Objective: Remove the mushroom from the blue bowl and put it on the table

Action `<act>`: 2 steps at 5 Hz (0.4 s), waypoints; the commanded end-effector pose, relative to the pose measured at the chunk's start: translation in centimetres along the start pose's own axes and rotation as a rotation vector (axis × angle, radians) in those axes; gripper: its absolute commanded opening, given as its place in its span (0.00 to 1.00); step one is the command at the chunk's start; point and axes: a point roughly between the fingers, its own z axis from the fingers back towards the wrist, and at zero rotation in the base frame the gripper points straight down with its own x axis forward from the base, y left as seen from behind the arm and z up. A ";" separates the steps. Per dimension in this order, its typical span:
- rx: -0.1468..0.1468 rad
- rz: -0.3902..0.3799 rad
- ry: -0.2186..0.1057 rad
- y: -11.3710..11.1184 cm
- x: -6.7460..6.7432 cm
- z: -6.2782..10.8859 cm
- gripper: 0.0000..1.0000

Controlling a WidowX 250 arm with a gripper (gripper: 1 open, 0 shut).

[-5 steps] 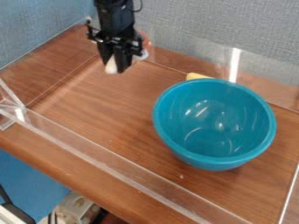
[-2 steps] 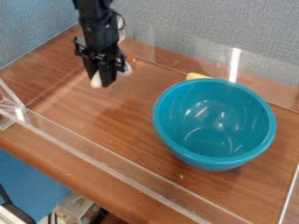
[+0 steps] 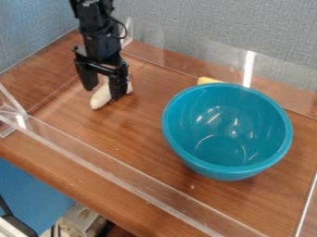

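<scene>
The mushroom rests on the brown table at the left, its cream stem showing between the black fingers. My gripper points straight down over it, open, with one finger on each side of the mushroom and a gap to it. The blue bowl stands to the right, well apart from the gripper, and nothing shows inside it.
A yellow object peeks out behind the bowl's far rim. Low clear acrylic walls edge the table at the front and left, and a clear upright panel stands at the back right.
The gripper carried the mushroom left and down to the tabletop, then its fingers spread apart and let go of it. The bowl has not moved.
</scene>
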 end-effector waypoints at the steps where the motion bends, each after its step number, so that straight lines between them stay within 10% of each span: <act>1: 0.032 0.073 -0.053 -0.5 0.4 2.5 1.00; 2: 0.040 0.093 -0.076 -1.5 0.7 5.0 1.00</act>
